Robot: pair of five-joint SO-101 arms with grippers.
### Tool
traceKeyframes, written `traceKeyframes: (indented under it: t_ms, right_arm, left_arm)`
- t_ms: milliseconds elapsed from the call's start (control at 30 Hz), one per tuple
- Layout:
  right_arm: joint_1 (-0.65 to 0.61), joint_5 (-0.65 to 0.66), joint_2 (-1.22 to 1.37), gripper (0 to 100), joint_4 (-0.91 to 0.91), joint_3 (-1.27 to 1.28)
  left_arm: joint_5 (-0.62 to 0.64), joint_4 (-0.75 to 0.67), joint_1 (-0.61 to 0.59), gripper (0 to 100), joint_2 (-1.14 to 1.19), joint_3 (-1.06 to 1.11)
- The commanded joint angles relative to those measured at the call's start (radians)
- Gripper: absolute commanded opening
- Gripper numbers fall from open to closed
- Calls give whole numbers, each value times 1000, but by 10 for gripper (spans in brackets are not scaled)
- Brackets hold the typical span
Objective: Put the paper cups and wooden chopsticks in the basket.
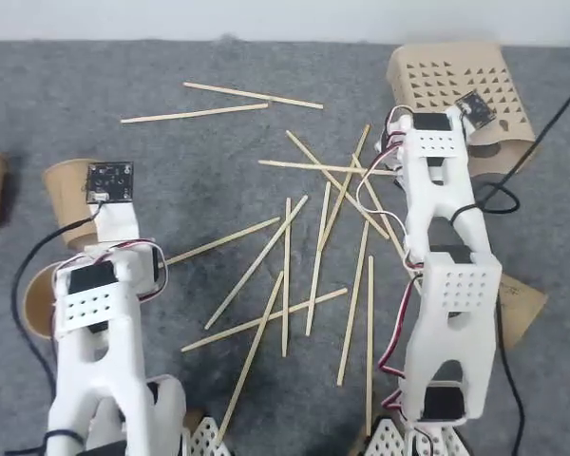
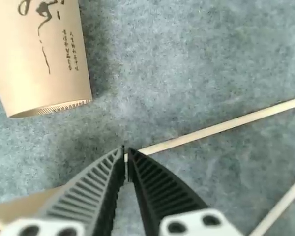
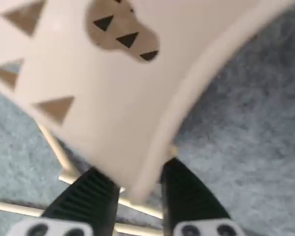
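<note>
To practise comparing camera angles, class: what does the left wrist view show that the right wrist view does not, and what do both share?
Only the left wrist view: a paper cup and the shut left end effector. Only the right wrist view: the basket, with the right end effector at its edge. Both: chopsticks lying on grey carpet.

Seen from my remote station: the left arm [image 1: 95,323] and right arm [image 1: 451,285] wear white printed shells, each with a panel of small perforations. Red, white and black wires [image 1: 396,323] loop along the right arm's joints, and a black cable [image 1: 21,285] trails off the left. The left gripper [image 2: 125,150] and right gripper [image 3: 137,179] have black ribbed jaws on white mounts with dark screw holes.
</note>
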Motion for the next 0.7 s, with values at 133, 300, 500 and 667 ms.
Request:
traceKeyframes:
  t_ms: [133, 300, 500, 667]
  right_arm:
    - [7, 51, -33, 7, 19, -58]
    - [13, 98, -35, 7, 19, -58]
    - [5, 12, -84, 6, 84, -58]
    - [1, -83, -191, 6, 157, -58]
  left_arm:
    - [-11, -8, 2, 12, 3, 12]
    - [-11, -8, 2, 12, 3, 13]
    - [-12, -8, 2, 12, 3, 15]
    - [-12, -8, 2, 12, 3, 15]
